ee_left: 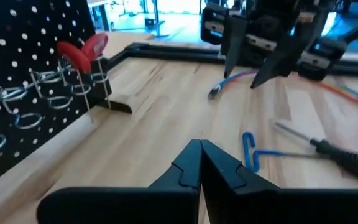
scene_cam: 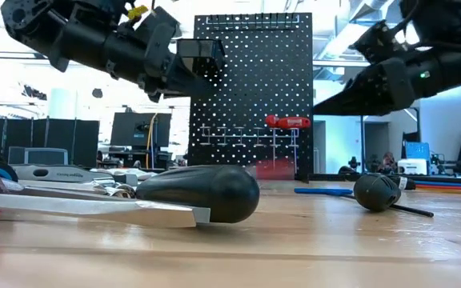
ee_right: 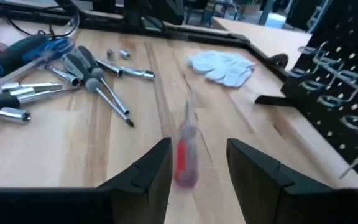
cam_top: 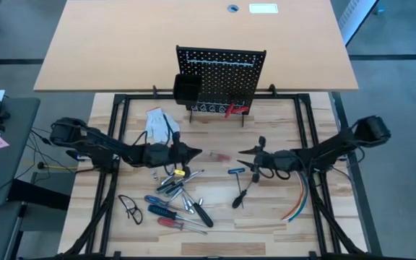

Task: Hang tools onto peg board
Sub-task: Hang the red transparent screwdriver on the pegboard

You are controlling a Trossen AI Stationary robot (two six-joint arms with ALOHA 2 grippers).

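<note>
The black peg board (cam_top: 221, 72) stands at the table's far edge with a black bin (cam_top: 187, 88) on its left. A red-handled tool (ee_left: 82, 53) rests in the wire loops along its bottom. A red-handled screwdriver (ee_right: 182, 158) shows blurred on the wood in the middle of the table, beyond the spread fingers of my right gripper (ee_right: 199, 146), which is open and apart from it. My left gripper (cam_top: 196, 153) is shut on nothing and faces the right one (cam_top: 250, 148) across that spot. The other tools (cam_top: 175, 195) lie in a heap toward the near left.
A blue T-handle key (cam_top: 235, 171) and a black-handled screwdriver (cam_top: 240, 195) lie near my right gripper. A white glove (cam_top: 161, 123) lies left of the board. Coloured cables (cam_top: 298, 198) curve at the right. A pair of black-framed glasses lies near the front left.
</note>
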